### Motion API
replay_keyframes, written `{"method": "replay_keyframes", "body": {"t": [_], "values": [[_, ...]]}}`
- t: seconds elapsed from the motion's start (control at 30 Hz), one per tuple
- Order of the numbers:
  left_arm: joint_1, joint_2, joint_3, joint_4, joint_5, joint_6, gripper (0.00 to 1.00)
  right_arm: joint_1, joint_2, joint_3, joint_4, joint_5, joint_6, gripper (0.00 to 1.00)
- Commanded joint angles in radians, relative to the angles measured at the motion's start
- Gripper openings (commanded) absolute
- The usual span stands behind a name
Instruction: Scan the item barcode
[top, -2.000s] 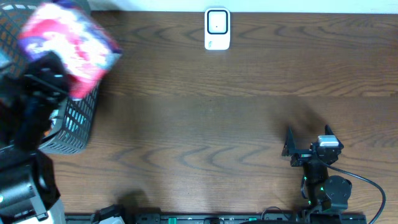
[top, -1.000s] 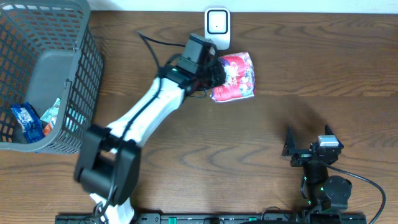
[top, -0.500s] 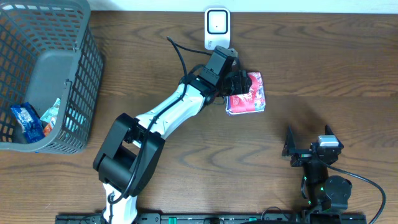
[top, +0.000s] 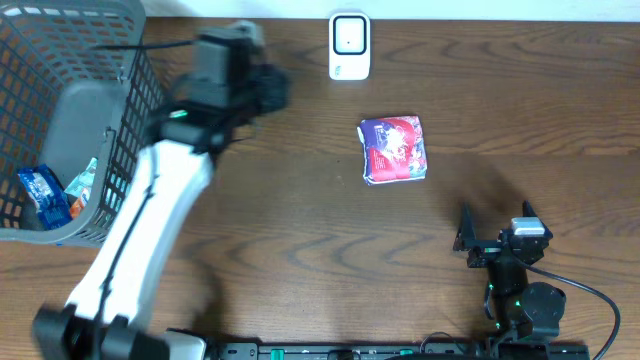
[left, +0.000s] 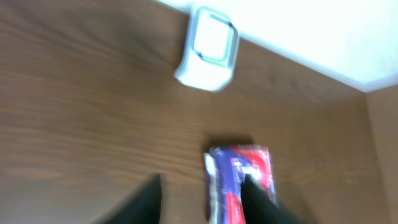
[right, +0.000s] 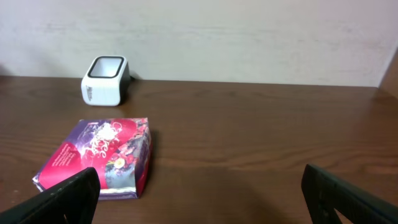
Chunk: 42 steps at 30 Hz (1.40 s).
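Purple-and-red packet (top: 393, 149) lies flat, nearly square, purple edge toward basket (top: 138, 160); left claw (left: 202, 185), right claw (right: 199, 183) released.

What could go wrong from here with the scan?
1. The red-and-purple snack packet lies flat, apart from the white barcode scanner; no barcode is visible, so a scan may fail.
2. The left gripper is blurred near the grey mesh basket; it could clip its rim.

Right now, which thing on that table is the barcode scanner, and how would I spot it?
Look along the far edge of the dark brown wooden table, by the pale wall. Near its middle stands the small white boxy scanner, beyond the flat pink-and-purple packet. It alone is plain white with a dark-framed window.
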<state>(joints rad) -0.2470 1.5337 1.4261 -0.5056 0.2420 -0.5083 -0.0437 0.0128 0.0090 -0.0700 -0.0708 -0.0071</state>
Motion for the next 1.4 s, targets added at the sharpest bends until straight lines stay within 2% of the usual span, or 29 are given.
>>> {"method": "replay_keyframes", "body": {"t": [0.0,0.03,0.33,0.77,0.87,1.13,1.37], "values": [[0.039,-0.016,0.012,-0.068,-0.064,0.029,0.13,-0.005,-0.004,-0.003,-0.002,-0.002,0.014,0.99],[0.039,-0.013,0.011,-0.088,-0.064,0.029,0.08,-0.005,-0.004,-0.003,-0.002,-0.002,0.014,0.99],[-0.084,0.157,-0.011,-0.102,-0.065,-0.007,0.07,-0.005,-0.004,-0.003,-0.002,-0.002,0.013,0.99],[-0.274,0.497,-0.011,0.056,-0.065,-0.119,0.07,-0.005,-0.004,-0.003,-0.002,-0.002,0.014,0.99],[-0.299,0.537,-0.011,0.11,-0.064,-0.129,0.08,-0.005,-0.004,-0.003,-0.002,-0.002,0.013,0.99],[-0.364,0.578,-0.011,0.206,-0.064,-0.288,0.08,-0.005,-0.004,-0.003,-0.002,-0.002,0.014,0.99],[-0.409,0.578,-0.011,0.322,-0.076,-0.29,0.07,-0.005,-0.004,-0.003,-0.002,-0.002,0.013,0.99]]}}
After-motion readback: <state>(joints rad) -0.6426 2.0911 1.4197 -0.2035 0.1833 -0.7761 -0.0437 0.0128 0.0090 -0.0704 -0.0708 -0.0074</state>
